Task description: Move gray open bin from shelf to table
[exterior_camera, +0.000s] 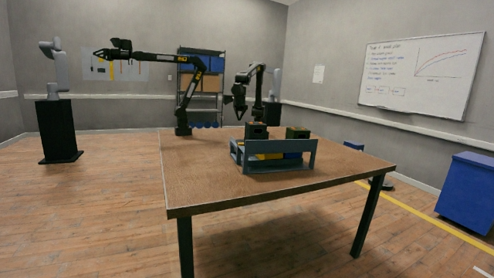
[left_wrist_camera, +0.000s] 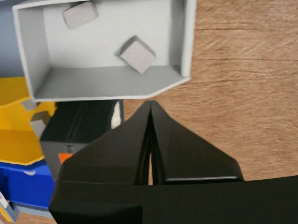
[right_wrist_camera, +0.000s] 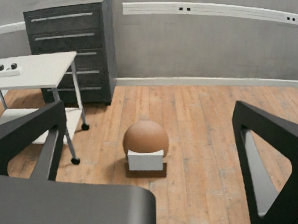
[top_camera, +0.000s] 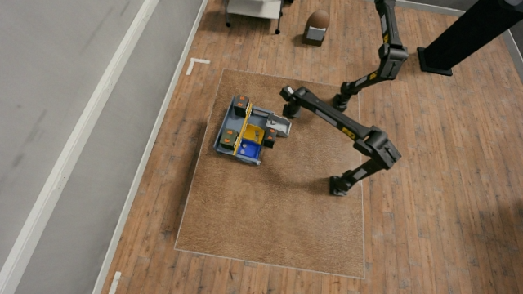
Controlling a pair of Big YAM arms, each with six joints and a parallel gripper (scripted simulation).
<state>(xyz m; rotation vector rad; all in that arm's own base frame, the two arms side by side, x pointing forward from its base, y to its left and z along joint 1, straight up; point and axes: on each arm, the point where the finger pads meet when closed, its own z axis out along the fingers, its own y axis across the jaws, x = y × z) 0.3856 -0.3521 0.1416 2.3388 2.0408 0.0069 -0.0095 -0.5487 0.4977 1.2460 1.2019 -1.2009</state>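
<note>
The left gripper [top_camera: 292, 116] [exterior_camera: 240, 113] [left_wrist_camera: 150, 110], fingertips pressed together on nothing, hovers beside the gray open bin [top_camera: 279, 125] [left_wrist_camera: 110, 82], which juts from the blue-gray shelf [top_camera: 221, 131] [exterior_camera: 281, 146] with gray blocks inside. Beyond it, the yellow bin [top_camera: 253, 133] [exterior_camera: 270, 156] [left_wrist_camera: 19, 142] and blue bin [top_camera: 250, 150] [exterior_camera: 293, 155] [left_wrist_camera: 30, 187] sit side by side on the shelf, while the right gripper [exterior_camera: 96, 53] [right_wrist_camera: 149, 109] hangs well apart, its fingers spread.
</note>
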